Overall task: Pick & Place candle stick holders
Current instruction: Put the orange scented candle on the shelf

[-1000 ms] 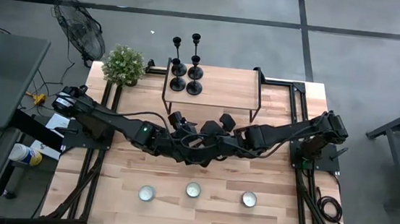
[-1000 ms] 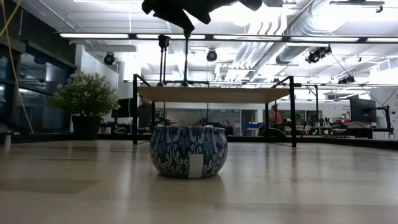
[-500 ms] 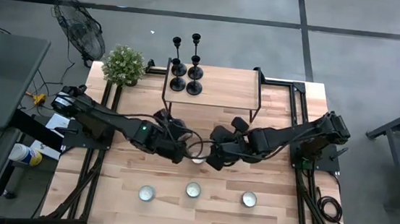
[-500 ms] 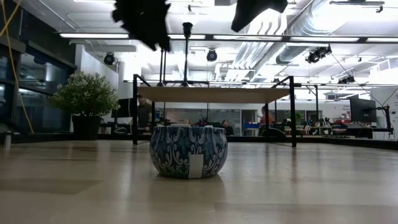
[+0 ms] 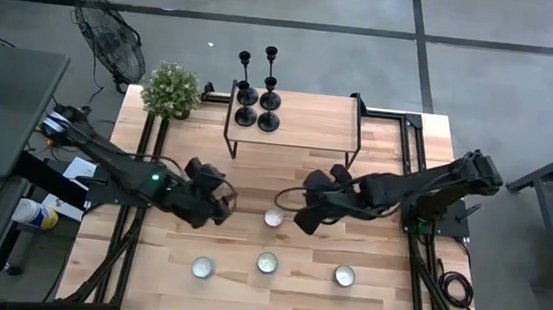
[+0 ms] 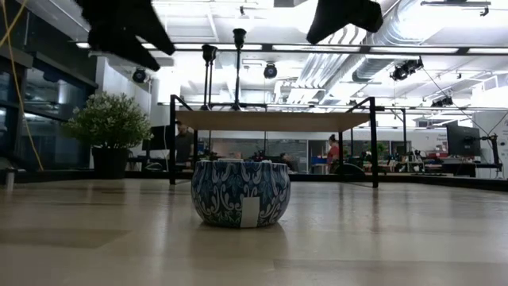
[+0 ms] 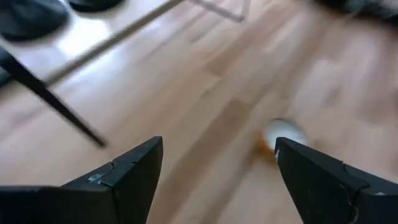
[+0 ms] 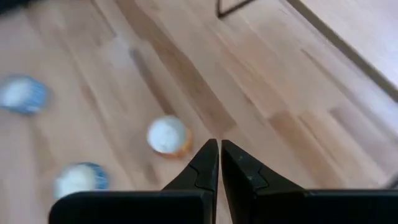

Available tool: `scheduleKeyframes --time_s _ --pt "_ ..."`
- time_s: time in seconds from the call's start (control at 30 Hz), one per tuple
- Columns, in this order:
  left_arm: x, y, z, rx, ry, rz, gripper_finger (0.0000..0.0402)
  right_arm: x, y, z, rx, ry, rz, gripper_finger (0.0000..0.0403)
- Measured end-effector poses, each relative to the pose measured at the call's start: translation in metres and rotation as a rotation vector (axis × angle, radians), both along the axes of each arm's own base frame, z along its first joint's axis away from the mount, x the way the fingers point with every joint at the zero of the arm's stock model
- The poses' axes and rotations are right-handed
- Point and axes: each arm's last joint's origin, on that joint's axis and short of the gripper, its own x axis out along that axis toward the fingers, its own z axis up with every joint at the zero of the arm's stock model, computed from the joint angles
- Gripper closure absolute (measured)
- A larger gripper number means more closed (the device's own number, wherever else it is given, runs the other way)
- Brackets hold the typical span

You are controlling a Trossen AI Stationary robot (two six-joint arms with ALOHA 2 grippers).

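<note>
Left gripper (image 7: 214,165) gapes empty; right gripper (image 8: 219,163) seems pinched together, both aloft.

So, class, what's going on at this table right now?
Neither arm holds anything. The left gripper hangs with jaws open over the left of the table; the right gripper has its jaws shut, empty, right of a small candle. All four candle stick holders stand on the raised shelf at the table's far edge.

Potted plant (image 5: 172,90), floor fan (image 5: 109,37), four tealight candles (image 5: 273,218).
</note>
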Motion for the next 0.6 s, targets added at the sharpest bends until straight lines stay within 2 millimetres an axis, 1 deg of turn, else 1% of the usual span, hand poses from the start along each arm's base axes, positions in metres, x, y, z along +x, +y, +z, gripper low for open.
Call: scheduleKeyframes --time_s 0.1,0.17,0.3,0.47,0.53,0.6 --pt "-0.013 0.005 -0.017 -0.091 -0.162 -0.089 0.0099 -0.004 -0.004 -0.001 0.057 -0.053 0.015 0.0391" --pt "-0.025 0.010 -0.032 -0.136 -0.252 -0.133 0.0099 -0.006 -0.006 -0.002 0.096 -0.068 0.023 0.0391" --pt "-0.046 0.019 -0.055 -0.205 -0.471 -0.173 0.0099 -0.007 -0.009 -0.007 0.132 -0.063 0.018 0.0391" --pt "-0.069 0.030 -0.075 -0.238 -0.702 -0.209 0.0099 -0.006 -0.008 -0.008 0.140 -0.068 0.025 0.0391" --pt "-0.078 0.036 -0.083 -0.224 -0.753 -0.204 0.0099 -0.006 -0.008 -0.008 0.137 -0.062 0.024 0.0391" --pt "-0.083 0.040 -0.086 -0.222 -0.803 -0.199 0.0099 -0.005 -0.008 -0.007 0.138 -0.069 0.023 0.0391"
